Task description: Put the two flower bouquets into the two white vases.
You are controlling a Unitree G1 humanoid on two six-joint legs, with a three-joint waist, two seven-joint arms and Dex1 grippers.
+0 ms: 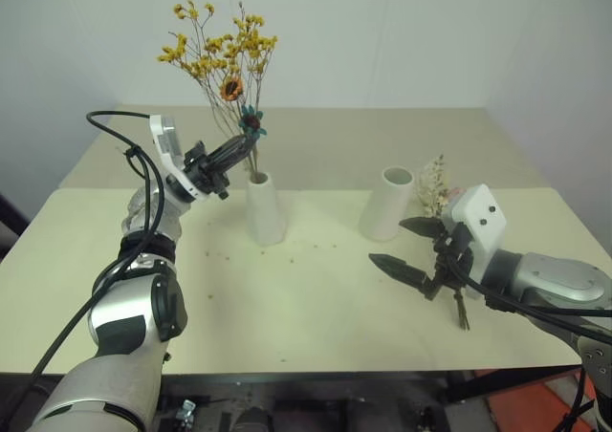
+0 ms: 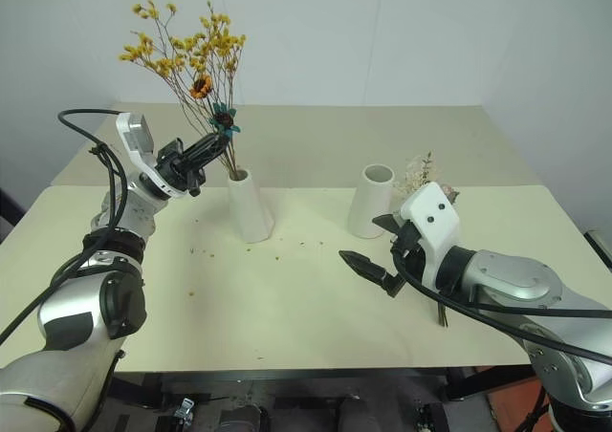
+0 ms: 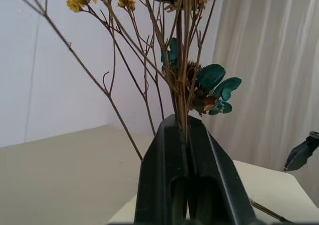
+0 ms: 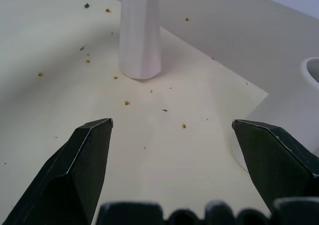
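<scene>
Stems of the yellow bouquet (image 1: 220, 54) stand in the mouth of the slim vase (image 1: 265, 208), with the left gripper (image 1: 239, 146) pinched tight on them just above the rim. To finish well, it should sink the stems straight down before letting go. The right gripper (image 1: 413, 252), fingers spread wide, hovers near the pink bouquet (image 1: 435, 188), which lies at about three o'clock of the wider vase (image 1: 387, 204).

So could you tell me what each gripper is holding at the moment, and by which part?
The left gripper is shut on the yellow bouquet, pinching its thin brown stems just above the slim vase. The right gripper is open, holding nothing.
</scene>
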